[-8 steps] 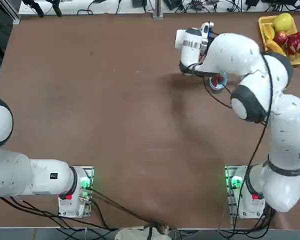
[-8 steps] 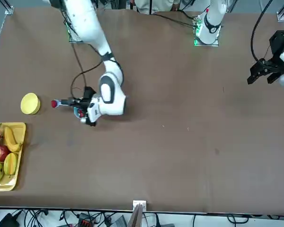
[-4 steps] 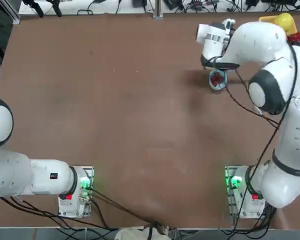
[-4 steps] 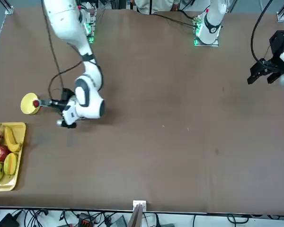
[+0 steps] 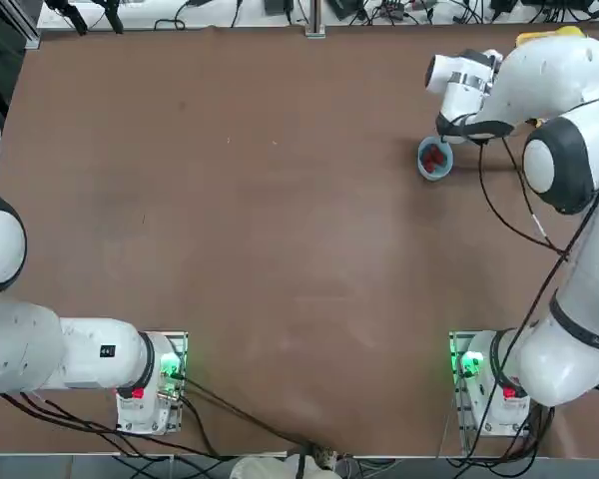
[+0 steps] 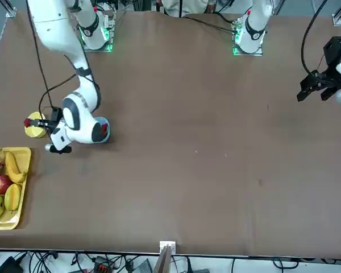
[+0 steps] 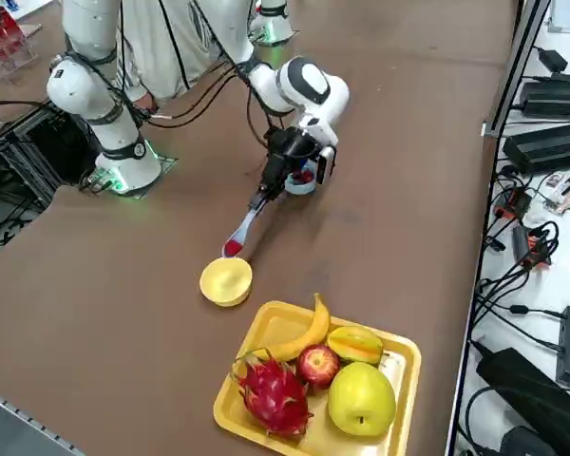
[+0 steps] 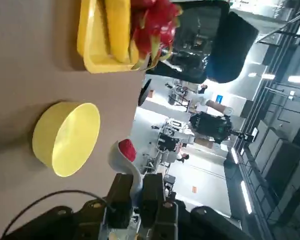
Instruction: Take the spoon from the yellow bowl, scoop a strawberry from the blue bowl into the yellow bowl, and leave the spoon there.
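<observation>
We see the spoon (image 8: 123,161) in the right wrist view, with one red strawberry (image 8: 126,149) lying in its bowl-shaped end. Its handle is held between the two fingers of the right gripper (image 8: 135,192), which are closed on it, with only the handle between them. In the right side view, the spoon's loaded end is just beside the yellow bowl (image 7: 226,282), above the table (image 7: 133,313), and the handle goes up on a slant to the gripper. In the front view, this end with its red fruit covers part of the yellow bowl, so from there we cannot tell the gap between them.

The top view does not let us find the spoon or the yellow bowl, but it lets us look down into the blue bowl (image 5: 435,159), where more red strawberries (image 5: 432,160) lie. In the front view the right arm (image 6: 79,114) hides a part of this blue bowl. The rectangular yellow tray (image 7: 399,361) is near the yellow bowl; the right side view shows all its fruits: a banana (image 7: 304,340), a dragon fruit (image 7: 275,395), a red apple (image 7: 318,365), a green-yellow round fruit (image 7: 362,400) and a yellow-green oblong fruit (image 7: 355,344).
</observation>
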`<state>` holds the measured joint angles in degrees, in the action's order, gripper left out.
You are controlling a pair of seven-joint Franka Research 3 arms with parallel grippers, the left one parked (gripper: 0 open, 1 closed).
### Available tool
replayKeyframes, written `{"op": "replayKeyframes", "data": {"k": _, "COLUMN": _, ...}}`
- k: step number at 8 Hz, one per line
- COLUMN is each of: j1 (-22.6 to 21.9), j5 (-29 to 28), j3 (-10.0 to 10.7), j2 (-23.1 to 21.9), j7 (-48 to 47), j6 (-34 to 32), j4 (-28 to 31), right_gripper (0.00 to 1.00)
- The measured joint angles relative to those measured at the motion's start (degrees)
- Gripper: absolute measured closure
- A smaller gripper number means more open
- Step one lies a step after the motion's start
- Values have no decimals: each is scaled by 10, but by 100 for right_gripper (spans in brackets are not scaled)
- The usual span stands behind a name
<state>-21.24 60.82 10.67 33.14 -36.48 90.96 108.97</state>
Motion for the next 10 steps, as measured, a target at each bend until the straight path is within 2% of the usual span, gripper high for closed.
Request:
{"op": "replayKeyframes", "data": {"k": 4, "j1": 20, "j5": 0, "j3": -2, "j2": 15, "j7": 143, "j6": 34, "j4": 9, "right_gripper": 89}}
{"op": "replayKeyframes", "data": {"k": 7, "j1": 24, "j5": 0, "j3": -4, "j2": 45, "j7": 222, "j6": 65, "j4": 8, "right_gripper": 89}}
{"op": "replayKeyframes", "data": {"k": 10, "j1": 31, "j5": 0, "j3": -4, "j2": 55, "j7": 355, "j6": 69, "j4": -2, "right_gripper": 89}}
